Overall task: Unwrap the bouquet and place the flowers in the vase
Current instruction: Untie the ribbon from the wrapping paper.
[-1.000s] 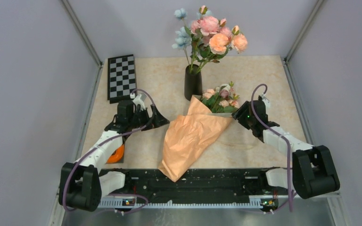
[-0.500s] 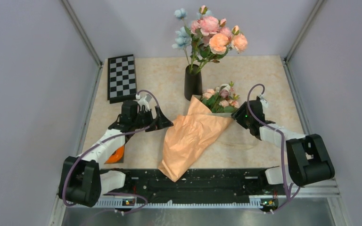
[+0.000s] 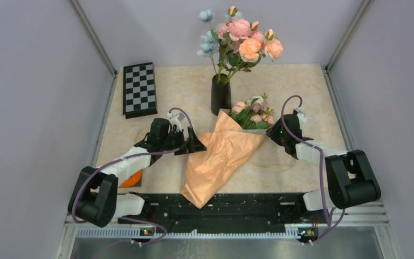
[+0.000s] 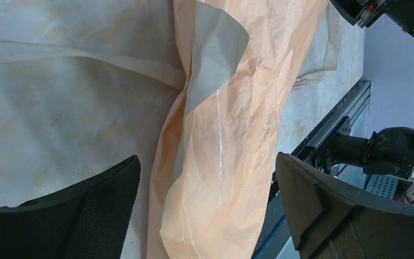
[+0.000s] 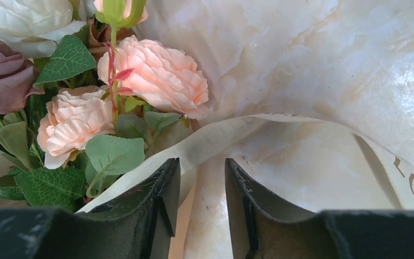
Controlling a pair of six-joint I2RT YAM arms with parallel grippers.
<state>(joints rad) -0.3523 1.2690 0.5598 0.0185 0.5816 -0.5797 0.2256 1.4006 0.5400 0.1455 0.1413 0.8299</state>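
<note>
A checkerboard (image 3: 139,89) lies flat at the marble table's (image 3: 302,86) far-left corner.

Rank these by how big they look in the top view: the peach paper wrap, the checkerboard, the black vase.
1. peach paper wrap, clearly largest.
2. checkerboard.
3. black vase, smallest, counting the vase alone without its flowers.

Left end effector (image 3: 195,144) gapes wide; right end effector (image 5: 202,181) has jaws narrowly parted.

Left of the vase (image 3: 220,100), bare table (image 3: 183,91) runs to the chessboard (image 3: 139,89); just right of the vase, the bouquet (image 3: 221,156) blocks the way.
</note>
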